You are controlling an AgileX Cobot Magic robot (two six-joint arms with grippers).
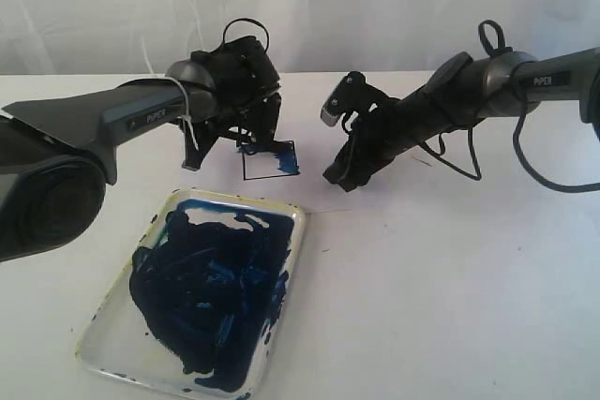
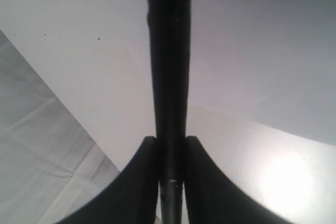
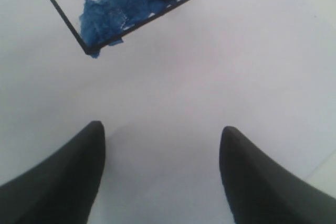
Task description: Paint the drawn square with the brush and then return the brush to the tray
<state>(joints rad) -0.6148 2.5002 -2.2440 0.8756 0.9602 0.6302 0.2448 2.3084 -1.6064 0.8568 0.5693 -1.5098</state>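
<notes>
Clamping the brush (image 2: 169, 77) tight w/ left pincer (image 2: 170, 148), tip at the drawn square (image 1: 270, 161), blue along two edges only. Could sweep past outline & smear desk (image 1: 450, 306) w/ an overlong stroke; could twist thin handle. Square: right under left pincer, just ahead of right pincer (image 3: 163, 128), jaws apart, empty; tray (image 1: 302, 217) close by.

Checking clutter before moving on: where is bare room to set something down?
Bare: the wide stretch right of the tray, in front of the right hand. Crowded: around the square, by the left hand with the brush.
</notes>
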